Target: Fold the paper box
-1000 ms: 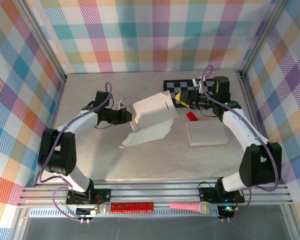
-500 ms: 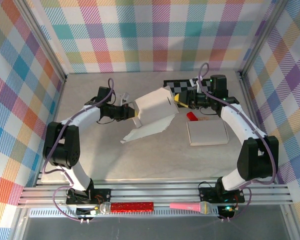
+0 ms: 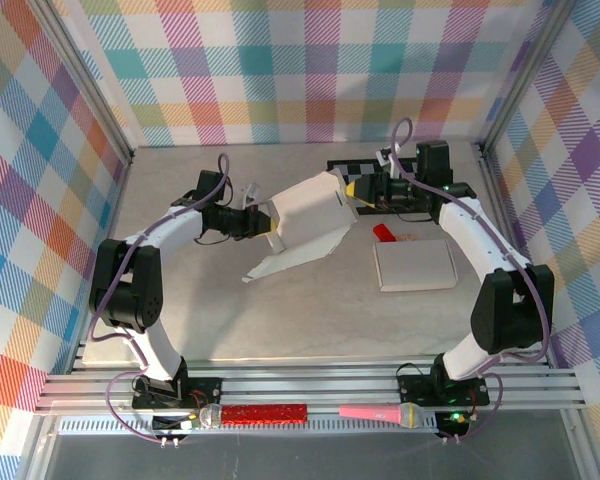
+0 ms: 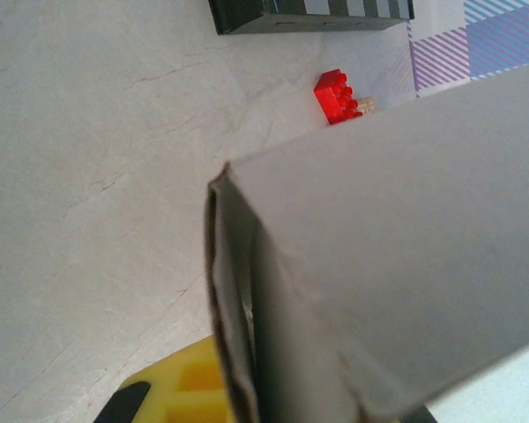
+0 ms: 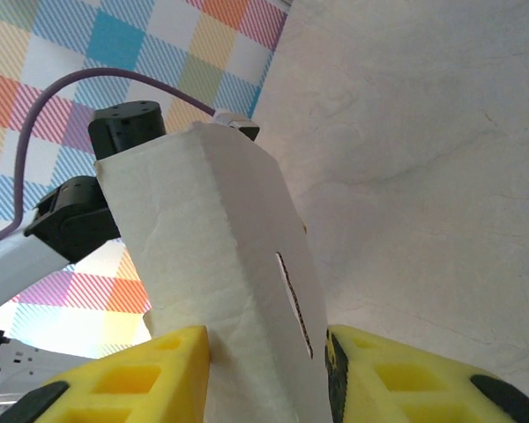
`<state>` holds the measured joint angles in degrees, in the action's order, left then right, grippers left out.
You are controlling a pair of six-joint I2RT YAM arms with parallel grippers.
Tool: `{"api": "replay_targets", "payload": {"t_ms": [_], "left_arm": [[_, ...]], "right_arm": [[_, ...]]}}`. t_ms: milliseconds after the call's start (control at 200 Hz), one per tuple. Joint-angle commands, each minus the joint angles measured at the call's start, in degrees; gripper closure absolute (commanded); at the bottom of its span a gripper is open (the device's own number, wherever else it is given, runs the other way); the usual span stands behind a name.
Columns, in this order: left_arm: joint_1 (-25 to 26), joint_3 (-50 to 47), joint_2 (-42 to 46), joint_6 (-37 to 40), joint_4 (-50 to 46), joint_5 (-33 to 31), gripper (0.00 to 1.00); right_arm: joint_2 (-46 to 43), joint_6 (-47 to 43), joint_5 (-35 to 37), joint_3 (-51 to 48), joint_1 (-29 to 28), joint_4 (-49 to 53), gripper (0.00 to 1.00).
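The paper box [image 3: 305,215] is partly folded and hangs tilted above the middle of the worktop [image 3: 210,310], toward the back. One loose flap trails down and to the left until its tip reaches the surface. My left tool [image 3: 265,222] has its jaws pressed together on the box's left edge, pinching the thin card. In the left wrist view that edge crosses close in front of the lens, with a bit of yellow finger below it. My right tool [image 5: 264,379] comes in from the opposite side and is part open around the box's right end. In the right wrist view the white card stands up between my two yellow fingers [image 5: 150,374], and both seem to touch it. Just beside the box on the right lies a small red block [image 3: 383,232]. Near it, further forward, a flat white square of card [image 3: 415,266] lies on the worktop. A black-and-white checkered board [image 3: 365,168] lies behind my right tool by the back wall. On the rail at the near edge lie a red glitter microphone [image 3: 265,413] and a pink microphone [image 3: 385,412].
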<state>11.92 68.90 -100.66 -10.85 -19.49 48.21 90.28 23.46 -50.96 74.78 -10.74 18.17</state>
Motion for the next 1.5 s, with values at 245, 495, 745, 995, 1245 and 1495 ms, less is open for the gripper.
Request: {"api": "replay_targets", "payload": {"t_ms": [245,495,745,995,1245,1495], "left_arm": [[0.5,2.1,0.1,2.1,-2.2,2.2,1.0],[0.8,2.8,0.5,2.8,-3.4,1.6,1.0],[1.1,2.9,2.1,4.2,-4.9,-0.7,1.0],[2.7,3.5,4.2,5.8,-7.7,-5.6,1.0],[6.6,4.6,8.0,5.8,-10.3,-16.6,1.0],[9.9,3.2,12.3,3.6,-10.4,-26.9,1.0]], "right_arm": [[3.0,-10.0,9.4,7.0,-4.1,10.1,0.6],[4.5,-14.5,18.0,10.8,-7.4,14.8,0.61],[4.9,-17.8,34.1,13.6,-11.8,19.8,0.6],[7.8,-19.6,49.8,17.7,-16.7,25.8,0.74],[14.2,-14.3,74.2,24.7,-23.6,35.7,0.97],[16.4,-10.3,80.4,27.3,-25.0,39.0,1.0]]}}
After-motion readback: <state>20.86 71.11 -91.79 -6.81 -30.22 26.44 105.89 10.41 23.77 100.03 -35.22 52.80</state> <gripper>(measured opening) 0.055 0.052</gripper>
